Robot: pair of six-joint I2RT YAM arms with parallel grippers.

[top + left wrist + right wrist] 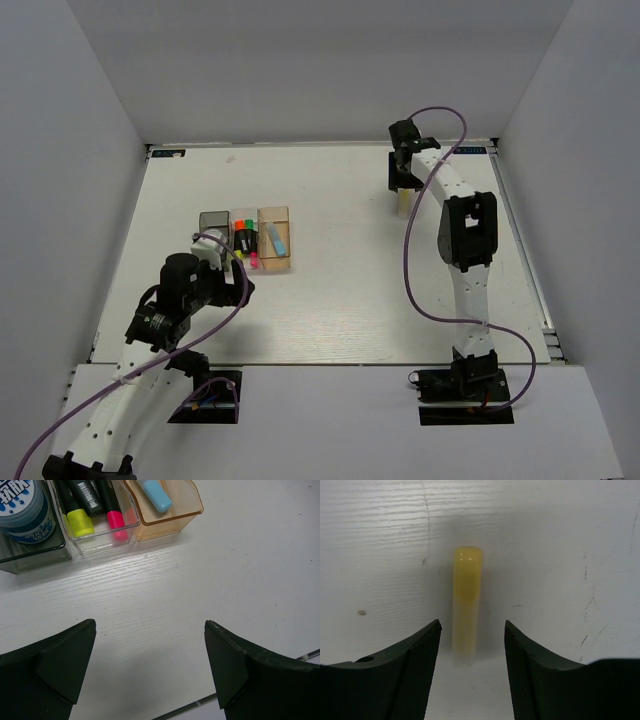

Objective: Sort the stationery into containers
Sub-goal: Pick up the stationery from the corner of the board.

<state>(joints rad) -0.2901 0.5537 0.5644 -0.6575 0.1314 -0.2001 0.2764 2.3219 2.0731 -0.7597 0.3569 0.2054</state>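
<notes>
From above, you see the three containers in a row on the table [340, 300], left of centre and nearer the left edge: dark grey box [213, 221], clear box [244, 240], amber box [274, 240]. Your left gripper [238, 286] sits just on the near side of them. Your right gripper [403, 183] is out towards the far right corner, over a pale yellow highlighter [402, 204].

On your left wrist camera the fingers [60, 665] stand wide apart with only bare tabletop between them. Beyond them, a blue-white tub [22, 505] is in the grey box. A yellow-ended highlighter [80, 522] and a pink-ended highlighter [115, 517] lie in the clear one, and a light blue highlighter [156, 495] in the amber one.

On your right wrist camera the pale yellow highlighter lies flat on the table, pointing away from the camera. The fingers [415, 670] are parted, one on each side of its near end, with a gap showing on both sides.
</notes>
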